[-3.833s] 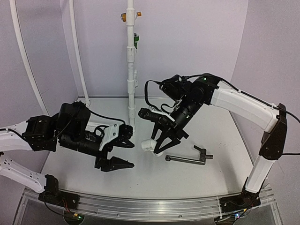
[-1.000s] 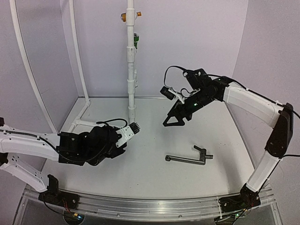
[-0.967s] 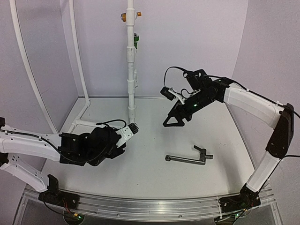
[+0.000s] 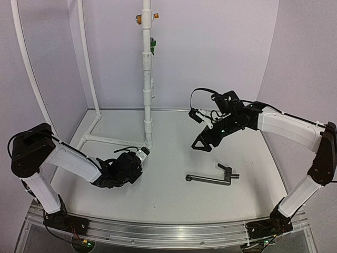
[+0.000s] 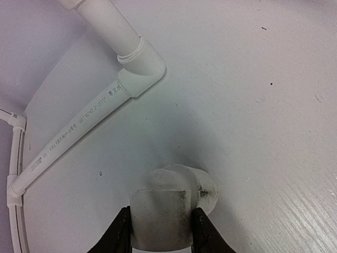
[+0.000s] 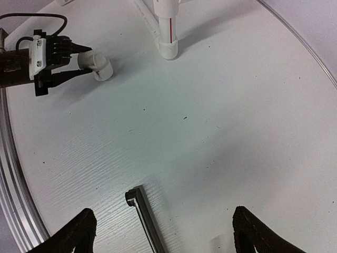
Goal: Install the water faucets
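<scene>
On the table [image 4: 174, 203], right of centre, the black faucet [image 4: 209, 178] lies flat and untouched, its crossbar end pointing right. The right gripper [image 4: 203, 144] hangs just behind it with its jaws spread wide and nothing between them. The left gripper [image 5: 160, 237] is clamped on a white elbow fitting [image 5: 168, 197], held low against the table close to the foot of the upright white pipe [image 4: 147, 95].

Compared with one second earlier, the right gripper has dropped and drifted nearer the faucet, whose rod tip now shows between its fingers in the right wrist view. The left arm has folded back, with its shoulder link raised at the far left, while its gripper keeps hold of the fitting near the pipe base. Nearly four seconds earlier both grippers met at mid-table around that fitting. The move suggests the right arm is now lining up to pick up the faucet, and installation has not yet begun.
</scene>
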Controlling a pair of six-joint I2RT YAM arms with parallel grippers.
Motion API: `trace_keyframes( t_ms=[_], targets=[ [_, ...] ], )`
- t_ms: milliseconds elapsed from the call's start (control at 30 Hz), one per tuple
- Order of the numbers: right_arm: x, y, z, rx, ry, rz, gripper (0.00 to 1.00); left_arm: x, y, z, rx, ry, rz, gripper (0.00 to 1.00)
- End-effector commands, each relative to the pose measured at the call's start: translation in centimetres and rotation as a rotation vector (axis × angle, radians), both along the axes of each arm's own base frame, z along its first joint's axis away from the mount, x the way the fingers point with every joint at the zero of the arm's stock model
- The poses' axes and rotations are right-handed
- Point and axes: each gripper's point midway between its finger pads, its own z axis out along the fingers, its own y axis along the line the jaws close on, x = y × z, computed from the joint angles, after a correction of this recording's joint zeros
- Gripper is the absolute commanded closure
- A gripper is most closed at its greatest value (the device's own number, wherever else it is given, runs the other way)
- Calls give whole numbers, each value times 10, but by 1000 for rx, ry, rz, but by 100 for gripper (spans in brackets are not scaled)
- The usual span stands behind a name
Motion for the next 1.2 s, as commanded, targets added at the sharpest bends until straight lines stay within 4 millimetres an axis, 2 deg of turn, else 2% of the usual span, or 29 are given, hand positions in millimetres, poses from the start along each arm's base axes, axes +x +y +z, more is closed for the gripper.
trace_keyframes(
  t_ms=[0,167,267,467,600,800,867,900,1000,1067,1167],
  targets=[
    [1,-3,17,20,-54,-10,14,7,-8,0,-46,-32,-1,94],
    [1,-2,16,19,-50,-11,14,8,-11,-9,-27,-20,-12,93],
    [1,-2,14,17,-47,-10,14,7,-13,-9,-19,-14,-20,89],
    [0,-3,11,11,-42,-7,14,0,-17,-7,-7,50,-49,67],
    [0,-1,8,14,-30,1,16,-8,-21,6,-21,78,-75,52],
    [3,0,-2,-33,-11,21,20,-17,-28,31,-30,105,-105,31],
    [2,0,-9,-67,4,41,23,-21,-32,45,-59,111,-112,24],
    [1,0,-14,-92,14,49,24,-21,-33,59,-94,102,-113,21],
    [-11,0,-37,-205,38,103,30,-25,-36,95,-190,78,-127,12],
    [-25,3,-56,-294,41,163,33,-28,-37,114,-225,68,-140,8],
    [-50,7,-88,-422,73,260,38,-30,-37,144,-298,59,-134,6]
  ],
)
